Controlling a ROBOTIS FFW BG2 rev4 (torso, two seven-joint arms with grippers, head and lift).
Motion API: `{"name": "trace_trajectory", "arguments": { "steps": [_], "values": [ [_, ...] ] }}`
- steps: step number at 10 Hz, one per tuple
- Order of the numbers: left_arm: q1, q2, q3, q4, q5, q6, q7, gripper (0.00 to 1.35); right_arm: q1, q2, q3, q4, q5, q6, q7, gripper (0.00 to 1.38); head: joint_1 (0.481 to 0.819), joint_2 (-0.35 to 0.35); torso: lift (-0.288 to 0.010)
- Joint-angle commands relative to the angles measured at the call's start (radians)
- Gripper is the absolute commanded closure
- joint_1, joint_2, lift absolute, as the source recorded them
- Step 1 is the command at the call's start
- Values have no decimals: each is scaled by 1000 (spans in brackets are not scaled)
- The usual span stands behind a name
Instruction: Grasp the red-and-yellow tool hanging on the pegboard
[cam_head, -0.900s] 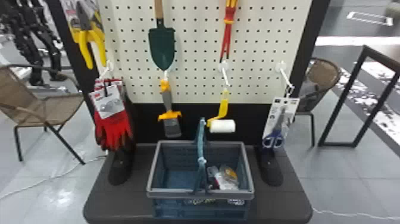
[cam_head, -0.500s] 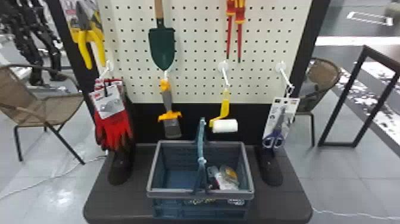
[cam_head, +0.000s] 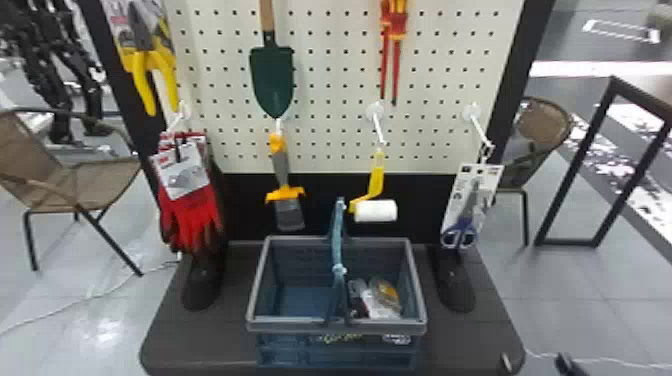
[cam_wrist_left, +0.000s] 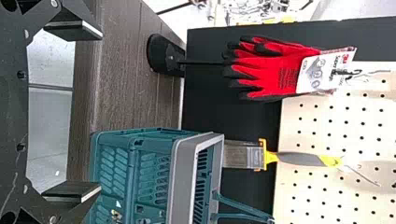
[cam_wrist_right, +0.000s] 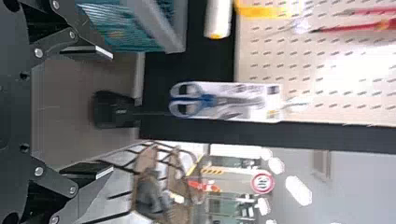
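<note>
Dark table (cam_head: 200, 345) with a pegboard (cam_head: 330, 140) standing along its back edge.
On the table top sit a blue-grey basket (cam_head: 335, 325), front and middle with its handle raised, and the pegboard's two black feet, the left foot (cam_head: 202, 290) and the right foot (cam_head: 456, 292), one either side of the basket and apart from it. High on the board hang yellow pliers (cam_head: 150, 65), a green trowel (cam_head: 271, 80) and the red-and-yellow tool (cam_head: 390, 45); lower down hang red gloves (cam_head: 190, 215), a brush (cam_head: 286, 200), a paint roller (cam_head: 375, 210) and a scissors pack (cam_head: 467, 210).
</note>
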Motion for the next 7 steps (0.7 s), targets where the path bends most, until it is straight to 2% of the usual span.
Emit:
{"name": "trace_trajectory", "arguments": {
  "steps": [1, 2, 3, 4, 7],
  "values": [
    [0, 0, 0, 0, 0, 1, 0, 165, -40, -7, 1, -158, 2, 145, 46, 426, 549, 0, -100],
    [0, 2, 0, 0, 0, 1, 0, 165, -103, -24, 0, -259, 4, 341, 128, 424, 549, 0, -100],
    [-5, 6, -5, 0, 2, 2, 0, 165, -190, -52, -5, -299, 9, 472, 231, 424, 549, 0, -100],
    [-11, 12, -11, 0, 3, 9, 0, 165, -280, -82, 0, -317, -8, 582, 296, 426, 549, 0, -100],
    [-18, 12, -17, 0, 3, 18, 0, 165, -527, -79, 1, -293, -5, 709, 397, 426, 549, 0, -100]
  ]
}}
